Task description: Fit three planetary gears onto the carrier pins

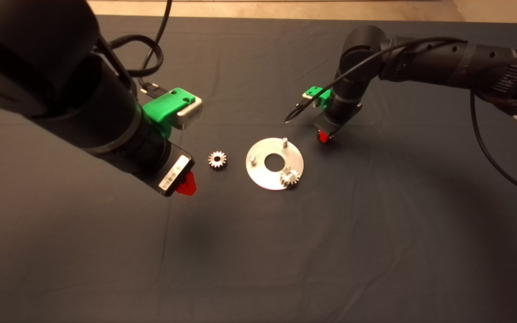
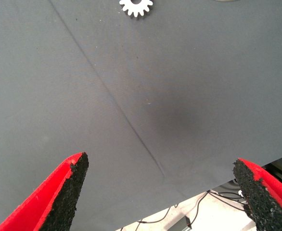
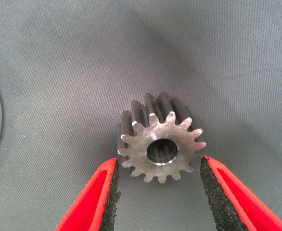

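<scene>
While the right gripper (image 3: 158, 192) straddles a toothed steel gear (image 3: 160, 139) on the dark cloth mat (image 1: 258, 251) beside the polished disc (image 1: 263, 179), pads apart and not clamped, an off-centre squeeze could tip or skid it. One gear (image 1: 289, 176) sits on a pin; two pins (image 1: 284, 141) are bare. The left gripper (image 2: 162, 192) hangs wide open and empty near the third gear (image 1: 217, 159).
</scene>
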Available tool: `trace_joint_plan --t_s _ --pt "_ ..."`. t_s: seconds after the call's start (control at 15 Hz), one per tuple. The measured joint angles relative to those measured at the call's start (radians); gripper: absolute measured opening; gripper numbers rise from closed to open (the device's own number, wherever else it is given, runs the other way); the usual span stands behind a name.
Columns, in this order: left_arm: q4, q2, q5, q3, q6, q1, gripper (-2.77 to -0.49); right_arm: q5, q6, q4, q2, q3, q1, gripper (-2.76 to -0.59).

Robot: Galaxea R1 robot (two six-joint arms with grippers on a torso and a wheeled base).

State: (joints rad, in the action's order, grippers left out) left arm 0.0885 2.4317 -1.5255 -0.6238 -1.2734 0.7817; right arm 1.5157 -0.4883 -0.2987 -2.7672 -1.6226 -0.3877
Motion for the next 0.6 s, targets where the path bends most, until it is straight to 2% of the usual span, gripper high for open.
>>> trace_joint_plan --t_s 0.6 --pt "0.0 -0.006 0.0 0.0 0.0 0.0 -1.09 -0.001 0.0 0.0 0.0 0.001 0.0 -2.13"
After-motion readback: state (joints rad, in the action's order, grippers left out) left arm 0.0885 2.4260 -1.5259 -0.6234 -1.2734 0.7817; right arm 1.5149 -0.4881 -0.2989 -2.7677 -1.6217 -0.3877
